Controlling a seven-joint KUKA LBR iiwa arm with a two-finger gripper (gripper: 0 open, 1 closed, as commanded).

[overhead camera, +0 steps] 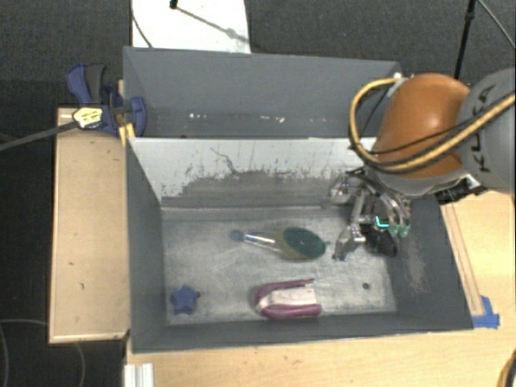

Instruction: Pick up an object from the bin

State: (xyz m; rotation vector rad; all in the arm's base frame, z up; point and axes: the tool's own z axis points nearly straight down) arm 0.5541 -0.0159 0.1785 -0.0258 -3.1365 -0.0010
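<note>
Dark letters are showing on grey arm point(489, 135) near right edge, running sideways along casing. First two are reading as "KU". Following letters are lying partly behind cable and cannot be read with certainty.

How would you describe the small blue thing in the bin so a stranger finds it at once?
Look into the grey bin, at the lower left corner of its floor in the view. The small blue thing lies there alone, shaped like a star. It is much smaller than the purple and white packet to its right and the dark green disc behind.
</note>
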